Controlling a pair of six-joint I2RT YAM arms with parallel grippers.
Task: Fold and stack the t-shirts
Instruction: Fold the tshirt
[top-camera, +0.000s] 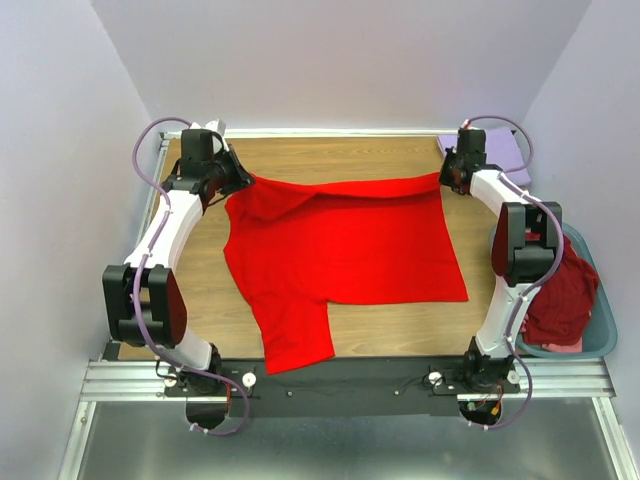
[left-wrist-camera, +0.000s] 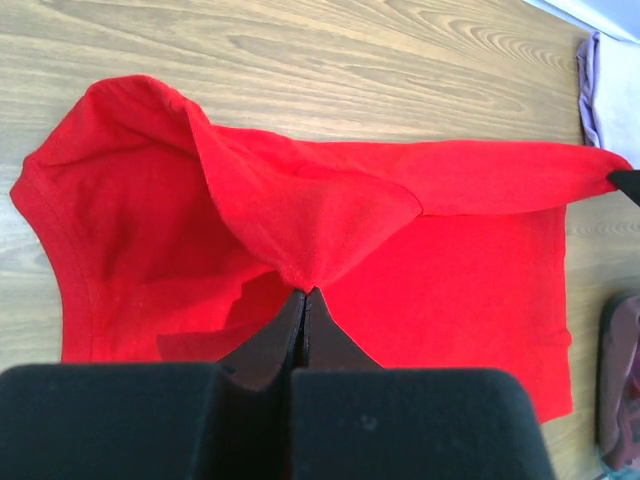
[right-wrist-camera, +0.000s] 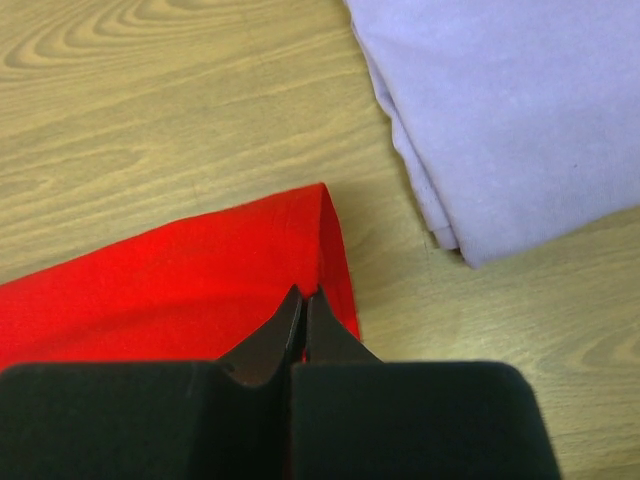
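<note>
The wooden table (top-camera: 340, 155) carries a red t-shirt (top-camera: 340, 250) spread flat across most of its middle. The body lies open, and one sleeve reaches toward the near edge between the two arm bases. Its far edge is lifted off the wood and drawn into a taut ridge running between the two grippers.

Off the table's right side stands a teal basket (top-camera: 606, 325) with maroon t-shirts (top-camera: 560, 300) heaped inside, partly hidden behind the right arm. A lavender t-shirt (top-camera: 500, 150) lies folded in the far right corner of the table, just beside the right arm's wrist and apart from the red cloth.

The left gripper (top-camera: 243, 180) is at the far left corner of the red t-shirt. Its jaws are clamped together on a pinch of the cloth, which rises to a peak at the tips and drapes away on both sides.

The right gripper (top-camera: 445, 178) is at the far right corner. Its jaws are pressed nearly together on the folded red edge, which sits right at the tips. The lavender t-shirt lies close by on the right, with bare wood between the two.
</note>
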